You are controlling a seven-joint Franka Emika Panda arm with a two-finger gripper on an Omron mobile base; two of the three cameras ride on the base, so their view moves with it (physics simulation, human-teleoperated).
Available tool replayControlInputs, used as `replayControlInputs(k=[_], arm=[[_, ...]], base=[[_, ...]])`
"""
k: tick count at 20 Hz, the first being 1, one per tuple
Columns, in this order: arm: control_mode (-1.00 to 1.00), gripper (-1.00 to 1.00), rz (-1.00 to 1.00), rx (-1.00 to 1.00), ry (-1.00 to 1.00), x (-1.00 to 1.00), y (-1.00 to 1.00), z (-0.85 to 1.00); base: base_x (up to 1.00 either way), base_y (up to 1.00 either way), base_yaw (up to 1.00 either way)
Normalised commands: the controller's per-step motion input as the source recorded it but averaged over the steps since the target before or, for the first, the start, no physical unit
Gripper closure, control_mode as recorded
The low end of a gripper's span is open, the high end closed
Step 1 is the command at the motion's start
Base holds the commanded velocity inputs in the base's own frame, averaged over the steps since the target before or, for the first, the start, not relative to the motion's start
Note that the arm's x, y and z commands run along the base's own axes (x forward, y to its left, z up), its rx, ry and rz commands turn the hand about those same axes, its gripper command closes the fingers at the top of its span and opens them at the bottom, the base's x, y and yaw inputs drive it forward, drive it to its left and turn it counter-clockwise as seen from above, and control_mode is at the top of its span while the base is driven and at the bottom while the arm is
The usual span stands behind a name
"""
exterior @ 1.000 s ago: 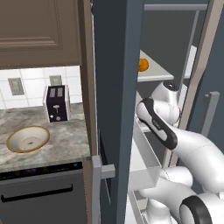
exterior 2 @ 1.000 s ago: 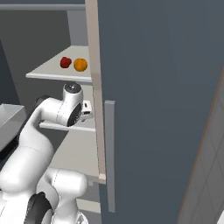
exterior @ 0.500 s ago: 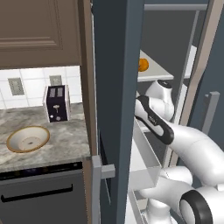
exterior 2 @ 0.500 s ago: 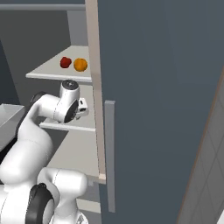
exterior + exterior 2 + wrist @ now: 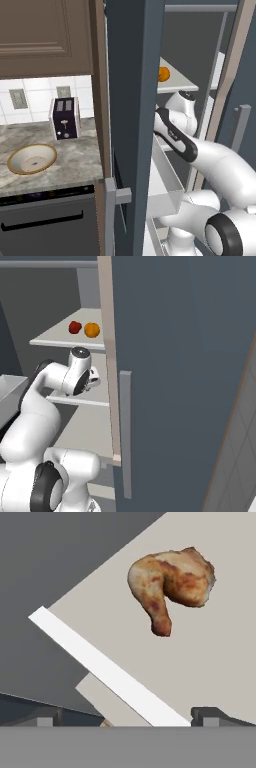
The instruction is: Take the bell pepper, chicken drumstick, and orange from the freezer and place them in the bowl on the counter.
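The golden-brown chicken drumstick [image 5: 172, 582] lies on a pale freezer shelf [image 5: 220, 662], narrow end toward the camera. My gripper [image 5: 129, 716] hovers short of it, open, with nothing between its fingertips [image 5: 210, 714]. One shelf higher, the red bell pepper [image 5: 75, 327] and the orange [image 5: 91, 330] sit side by side; the orange [image 5: 164, 74] also peeks past the door edge in the left base view. My hand [image 5: 82, 373] is inside the freezer [image 5: 135, 100], below that upper shelf. The beige bowl [image 5: 31, 158] rests on the marbled counter [image 5: 70, 160], left of the freezer.
The open freezer door [image 5: 190, 381] stands close on the left of the arm. A dark toaster [image 5: 65, 118] stands behind the bowl. A clear drawer [image 5: 162, 185] juts out below the arm. A brown wall cabinet [image 5: 45, 35] hangs over the counter.
The hand has risen slightly and drawn a little further into the freezer toward the shelf. The gripper stayed open.
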Motion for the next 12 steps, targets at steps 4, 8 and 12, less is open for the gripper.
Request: replayControlInputs(k=[4, 8, 12], arm=[[-1.00, -1.00, 0.06, 0.00, 0.00, 0.14, 0.02, 0.00], [-1.00, -1.00, 0.05, 0.00, 0.00, 0.16, 0.11, 0.00], [-1.00, -1.00, 0.03, 0.00, 0.00, 0.17, 0.18, 0.00]], base=[[0.00, 0.00, 0.00], [0.00, 0.00, 0.00], [0.00, 0.00, 0.00]])
